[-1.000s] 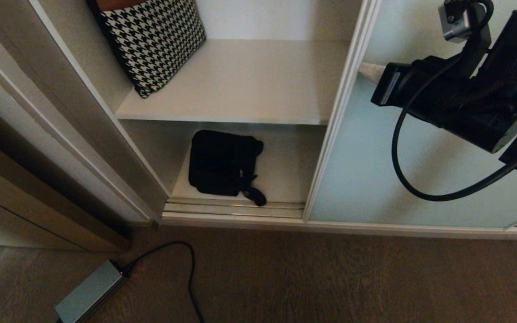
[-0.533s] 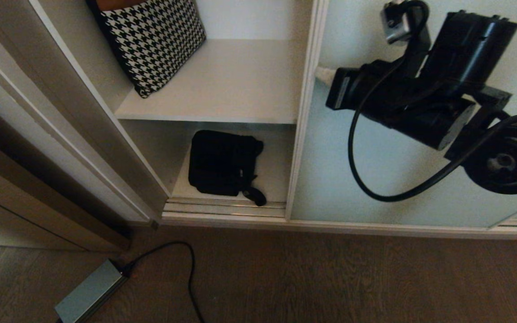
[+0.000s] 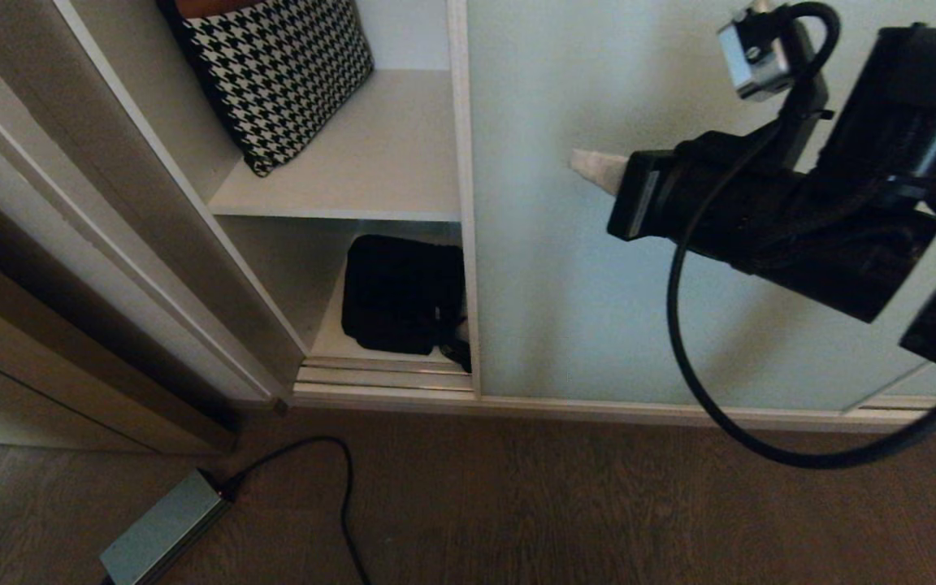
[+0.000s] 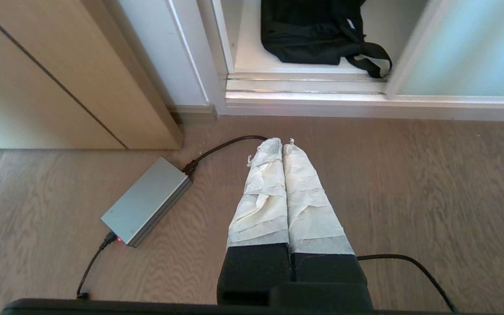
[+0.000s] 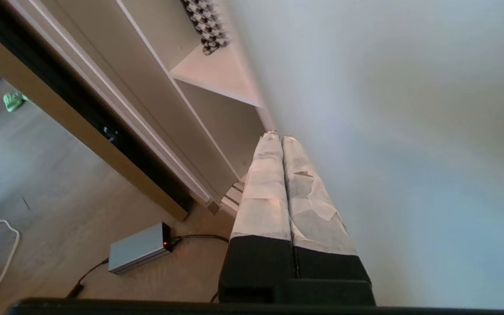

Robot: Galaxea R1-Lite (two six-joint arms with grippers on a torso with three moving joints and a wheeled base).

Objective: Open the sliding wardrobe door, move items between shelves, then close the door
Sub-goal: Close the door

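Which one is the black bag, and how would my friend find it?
Look into the open side of the wardrobe, left of the frosted door. Under the white shelf that holds the checked cushion, the bag lies on the bottom board. It is plain black and floppy, with straps, unlike the patterned cushion.

Houndstooth black-and-white cushion point(image 3: 277, 77) leaning tilted against the wardrobe's inner side wall. Grey power adapter point(image 3: 161, 535) flat on wood-grain floor point(image 3: 598, 504), black cable point(image 3: 338, 479) plugged into it, curving across the floor. Small red light on the adapter.
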